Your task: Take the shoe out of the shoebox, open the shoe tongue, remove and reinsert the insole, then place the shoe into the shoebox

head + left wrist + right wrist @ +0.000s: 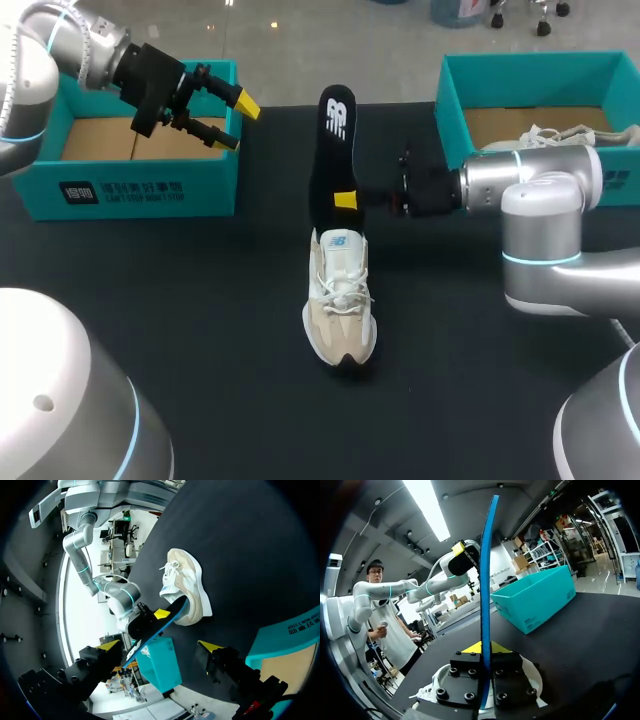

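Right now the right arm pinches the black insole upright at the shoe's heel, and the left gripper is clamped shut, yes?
Not quite: the left gripper is open, its yellow-tipped fingers spread with nothing between them, as the head view shows. The right gripper does pinch the black insole upright at the heel of the shoe.

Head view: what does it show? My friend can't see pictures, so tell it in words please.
The right gripper is shut on a black insole, holding it upright with its lower end at the opening of a white and beige shoe on the black table. The left gripper hangs open by the left teal shoebox.
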`<state>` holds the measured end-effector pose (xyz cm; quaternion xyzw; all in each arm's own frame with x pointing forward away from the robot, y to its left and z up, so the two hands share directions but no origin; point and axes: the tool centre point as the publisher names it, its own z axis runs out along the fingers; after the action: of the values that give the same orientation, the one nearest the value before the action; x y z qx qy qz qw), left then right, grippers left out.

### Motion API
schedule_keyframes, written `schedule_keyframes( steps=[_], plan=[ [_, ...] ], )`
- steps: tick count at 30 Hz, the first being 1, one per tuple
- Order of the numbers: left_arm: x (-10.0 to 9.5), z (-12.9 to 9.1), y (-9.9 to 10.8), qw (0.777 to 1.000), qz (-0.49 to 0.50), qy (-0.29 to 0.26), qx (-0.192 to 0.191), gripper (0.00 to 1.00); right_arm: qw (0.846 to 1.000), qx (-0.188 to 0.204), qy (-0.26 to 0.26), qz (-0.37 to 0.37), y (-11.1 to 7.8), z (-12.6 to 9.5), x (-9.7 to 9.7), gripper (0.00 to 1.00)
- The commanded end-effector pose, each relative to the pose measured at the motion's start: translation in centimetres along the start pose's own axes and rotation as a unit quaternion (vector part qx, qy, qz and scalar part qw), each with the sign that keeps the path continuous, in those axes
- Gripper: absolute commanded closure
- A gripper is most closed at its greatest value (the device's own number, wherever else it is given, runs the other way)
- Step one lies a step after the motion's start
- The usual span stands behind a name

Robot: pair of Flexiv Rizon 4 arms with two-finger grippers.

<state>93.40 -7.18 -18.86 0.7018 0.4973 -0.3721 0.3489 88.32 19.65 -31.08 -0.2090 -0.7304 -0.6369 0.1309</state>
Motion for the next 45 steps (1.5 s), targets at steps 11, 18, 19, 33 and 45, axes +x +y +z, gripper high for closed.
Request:
schedule_keyframes(
  steps=[11, 18, 19, 33, 45],
  plan=[
    [0.0, 0.0, 0.0, 1.000, 0.000, 0.001, 0.000, 0.00, 1.000, 0.007, -0.003, 0.022, -1.6, 0.2, 0.0, 1.00],
    [0.0, 0.0, 0.0, 1.000, 0.000, 0.001, 0.000, 0.00, 0.999, 0.004, 0.000, 0.039, -2.1, 0.7, 0.2, 1.00],
    [0.0, 0.0, 0.0, 1.000, 0.000, 0.001, 0.000, 0.00, 0.999, 0.004, 0.000, 0.040, -2.1, 0.7, 0.3, 1.00],
    [0.0, 0.0, 0.0, 1.000, 0.000, 0.001, 0.000, 0.00, 0.997, 0.032, -0.009, 0.070, -3.7, 1.0, 0.5, 1.00],
    [0.0, 0.0, 0.0, 1.000, 0.000, 0.001, 0.000, 0.00, 0.997, 0.033, -0.022, 0.073, -4.4, 1.0, 1.1, 1.00]
  ],
)
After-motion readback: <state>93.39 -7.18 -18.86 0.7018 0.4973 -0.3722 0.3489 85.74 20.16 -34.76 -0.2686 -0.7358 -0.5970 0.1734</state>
